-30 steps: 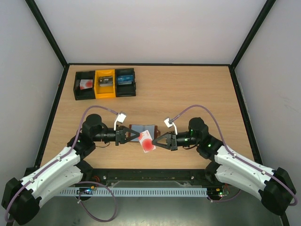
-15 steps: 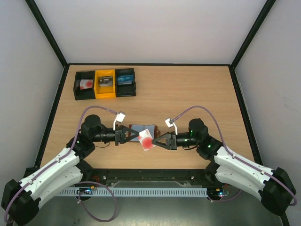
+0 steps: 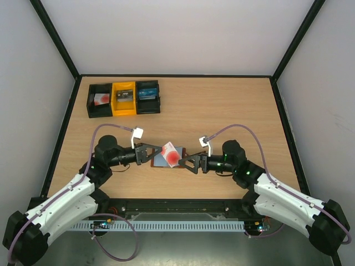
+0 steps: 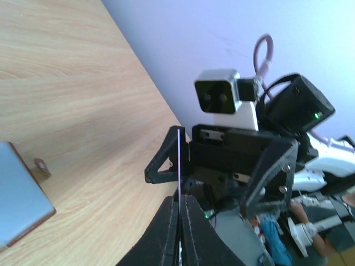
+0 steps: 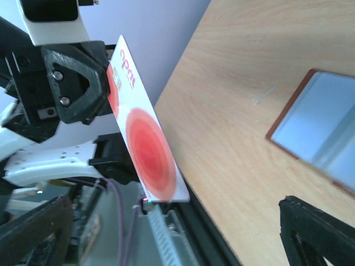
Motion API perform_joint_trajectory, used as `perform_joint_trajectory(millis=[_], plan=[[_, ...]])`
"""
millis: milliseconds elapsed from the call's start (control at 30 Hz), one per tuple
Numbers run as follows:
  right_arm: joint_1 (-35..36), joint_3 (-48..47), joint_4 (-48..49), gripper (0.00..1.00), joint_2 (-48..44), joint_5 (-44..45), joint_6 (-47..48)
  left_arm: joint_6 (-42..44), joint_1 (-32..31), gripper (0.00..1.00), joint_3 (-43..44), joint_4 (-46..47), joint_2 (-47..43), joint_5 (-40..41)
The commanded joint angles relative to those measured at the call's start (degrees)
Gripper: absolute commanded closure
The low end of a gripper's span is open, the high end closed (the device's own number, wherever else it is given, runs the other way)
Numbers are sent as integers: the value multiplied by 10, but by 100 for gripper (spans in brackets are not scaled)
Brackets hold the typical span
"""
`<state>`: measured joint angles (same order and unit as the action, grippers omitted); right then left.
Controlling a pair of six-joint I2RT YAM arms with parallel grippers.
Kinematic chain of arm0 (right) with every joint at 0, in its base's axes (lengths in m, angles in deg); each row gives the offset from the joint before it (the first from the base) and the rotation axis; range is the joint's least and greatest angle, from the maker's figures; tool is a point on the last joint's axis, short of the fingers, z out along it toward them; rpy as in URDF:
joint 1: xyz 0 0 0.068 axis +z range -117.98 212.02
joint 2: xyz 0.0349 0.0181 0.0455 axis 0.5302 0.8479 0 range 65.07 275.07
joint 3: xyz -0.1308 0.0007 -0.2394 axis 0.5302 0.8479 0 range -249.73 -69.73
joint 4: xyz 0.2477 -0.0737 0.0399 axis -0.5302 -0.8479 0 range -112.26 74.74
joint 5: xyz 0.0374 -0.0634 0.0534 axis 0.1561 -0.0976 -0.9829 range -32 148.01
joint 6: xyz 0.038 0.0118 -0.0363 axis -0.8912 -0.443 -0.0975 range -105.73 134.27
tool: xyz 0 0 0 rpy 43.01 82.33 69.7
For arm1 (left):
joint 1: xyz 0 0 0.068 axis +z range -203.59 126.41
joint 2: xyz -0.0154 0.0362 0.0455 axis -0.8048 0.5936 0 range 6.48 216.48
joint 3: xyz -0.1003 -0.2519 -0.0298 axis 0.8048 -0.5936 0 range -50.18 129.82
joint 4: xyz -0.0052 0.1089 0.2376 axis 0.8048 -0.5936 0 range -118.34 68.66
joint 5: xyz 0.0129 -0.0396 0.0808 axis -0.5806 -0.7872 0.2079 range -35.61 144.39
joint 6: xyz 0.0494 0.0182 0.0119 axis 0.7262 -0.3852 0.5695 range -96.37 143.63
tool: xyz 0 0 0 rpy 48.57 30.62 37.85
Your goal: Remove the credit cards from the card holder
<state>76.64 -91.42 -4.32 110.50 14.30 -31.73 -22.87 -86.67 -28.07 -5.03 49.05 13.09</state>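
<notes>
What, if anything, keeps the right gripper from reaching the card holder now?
Probably yes. The right gripper is open, empty and well above the card holder, which lies flat and uncovered in its wrist view. The left gripper holds a white-and-red card raised nearby, which could crowd the approach.

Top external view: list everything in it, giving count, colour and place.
card: one, white with a red disc, held above the table.
card holder: one, brown with a grey-blue inner face, lying open on the table between the claws.
bins: three in a row, black, yellow, black, far left corner; contents too small to tell.
table: one, light wood.
left claw: one, black, shut on the card.
right claw: one, black, open and empty, above the card holder's right edge.
</notes>
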Motion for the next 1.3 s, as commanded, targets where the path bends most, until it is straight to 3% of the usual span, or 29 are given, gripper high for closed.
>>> perform_joint_trajectory(millis=[0,300,567,833,1000,1267], plan=[[0,-12,-45,2,-13,57,28,-17,24,97,-3,15,-9,42],[0,-13,-69,2,-19,118,29,-23,90,97,0,-55,-47,149],[0,-17,-74,2,-7,120,25,-69,202,97,-26,12,-20,185],[0,-37,-79,2,-25,130,17,-57,339,97,35,22,103,208],[0,-35,-63,2,-27,133,1,-55,434,97,90,35,191,180],[0,-39,-54,2,-20,134,-15,-23,492,97,153,95,317,198]])
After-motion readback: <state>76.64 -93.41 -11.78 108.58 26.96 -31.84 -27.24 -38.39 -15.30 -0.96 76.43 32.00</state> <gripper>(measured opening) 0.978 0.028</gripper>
